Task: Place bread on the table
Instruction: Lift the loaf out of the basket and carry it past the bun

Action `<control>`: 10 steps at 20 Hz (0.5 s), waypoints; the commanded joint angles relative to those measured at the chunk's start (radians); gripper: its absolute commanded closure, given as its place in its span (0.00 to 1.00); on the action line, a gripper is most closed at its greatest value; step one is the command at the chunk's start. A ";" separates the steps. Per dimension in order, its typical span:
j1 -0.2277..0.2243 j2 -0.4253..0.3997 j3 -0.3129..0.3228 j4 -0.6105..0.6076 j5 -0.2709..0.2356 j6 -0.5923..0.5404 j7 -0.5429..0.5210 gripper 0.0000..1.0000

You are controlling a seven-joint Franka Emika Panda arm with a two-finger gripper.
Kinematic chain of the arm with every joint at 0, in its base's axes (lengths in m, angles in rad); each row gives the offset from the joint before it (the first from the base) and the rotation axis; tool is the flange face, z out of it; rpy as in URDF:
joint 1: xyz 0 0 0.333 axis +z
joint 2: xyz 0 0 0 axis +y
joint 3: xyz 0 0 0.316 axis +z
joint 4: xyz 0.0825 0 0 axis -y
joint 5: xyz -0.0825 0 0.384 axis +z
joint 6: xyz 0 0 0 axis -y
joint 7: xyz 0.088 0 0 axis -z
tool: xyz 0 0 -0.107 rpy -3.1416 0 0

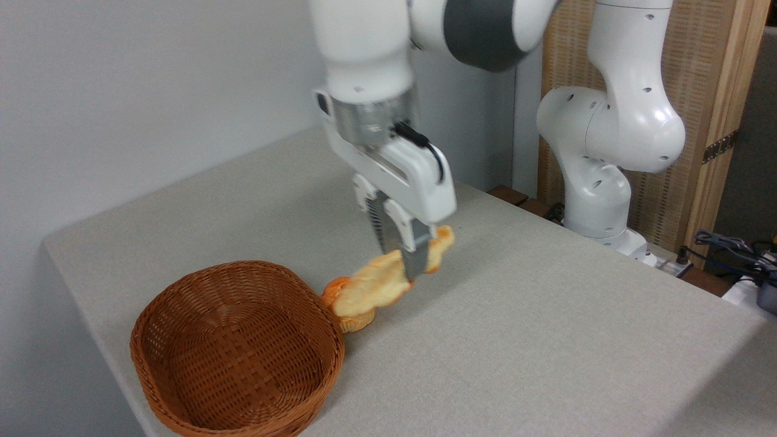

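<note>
The scene is bright and evenly lit, seemingly from overhead, with no harsh glare. The desk (546, 315) reads as flat pale grey-beige, and shadows on it are soft: a faint one lies under the bread (379, 282), just right of the basket (237, 352), and a broader dim patch darkens the desk's near right corner. The basket's inside is shaded along its near wall. The bread and the claw's fingers look slightly motion-blurred.
</note>
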 commanded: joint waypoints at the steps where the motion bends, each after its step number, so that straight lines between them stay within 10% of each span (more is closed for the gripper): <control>1: -0.041 -0.016 0.017 -0.044 0.019 0.008 0.017 0.00; 10: -0.042 -0.011 0.017 -0.044 0.019 0.008 0.018 0.00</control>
